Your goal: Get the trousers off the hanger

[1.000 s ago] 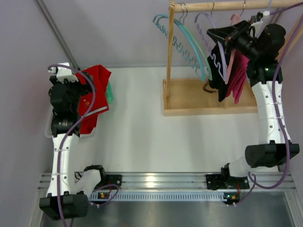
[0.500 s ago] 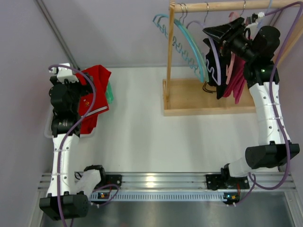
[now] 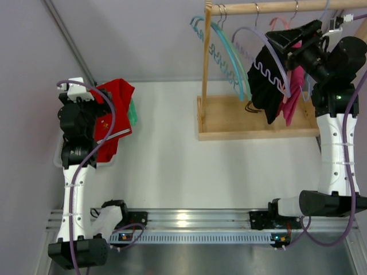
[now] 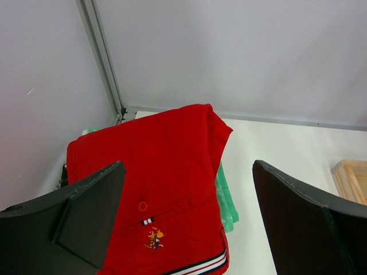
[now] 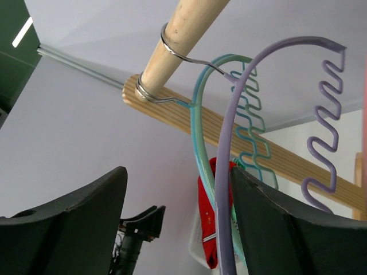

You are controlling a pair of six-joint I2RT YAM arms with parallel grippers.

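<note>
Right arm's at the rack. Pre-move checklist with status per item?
1. Right gripper open: ok, fingers spread in the wrist view.
2. Purple hanger between those fingers: cannot tell; it runs beside one finger and the depth is unclear.
3. Hanger hooked on the rod: ok in the top view.
4. Black trousers gripped: not ok; they hang behind the purple hanger and nothing holds them.
5. Pink garment clear of the trousers: not ok, it hangs right against them.
6. Left gripper out of the way: ok, open above the red garment, far from the rack.
</note>
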